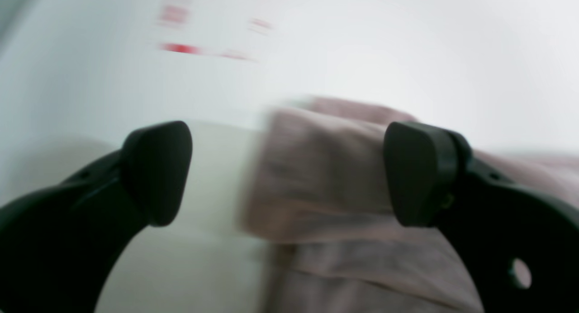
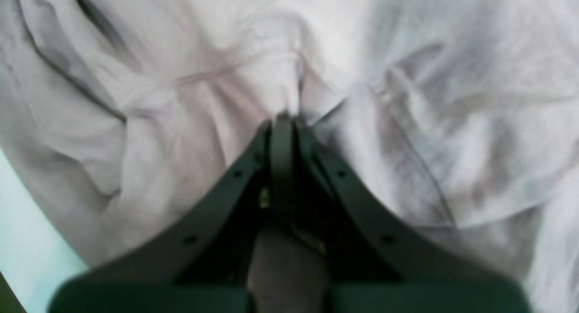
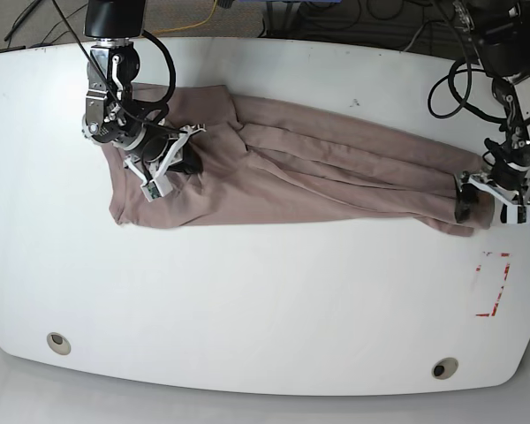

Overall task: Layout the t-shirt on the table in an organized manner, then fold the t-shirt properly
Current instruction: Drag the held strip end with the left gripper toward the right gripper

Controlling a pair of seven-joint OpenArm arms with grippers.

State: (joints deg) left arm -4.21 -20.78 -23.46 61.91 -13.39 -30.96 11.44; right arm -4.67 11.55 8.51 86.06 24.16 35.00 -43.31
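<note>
Looking across the white tabletop (image 3: 265, 336), I see my right claw (image 3: 184, 161) pinched shut on the t-shirt (image 3: 318, 177) stretched along the far side, while my left claw (image 3: 486, 201) gapes wide at its other end.

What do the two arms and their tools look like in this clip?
Both arms are black with silvery joint housings and looping black cables. The left tool has curved black fingers with rounded matte pads; the right tool has flat black fingers dotted with screw holes. Both carry white brackets.
</note>
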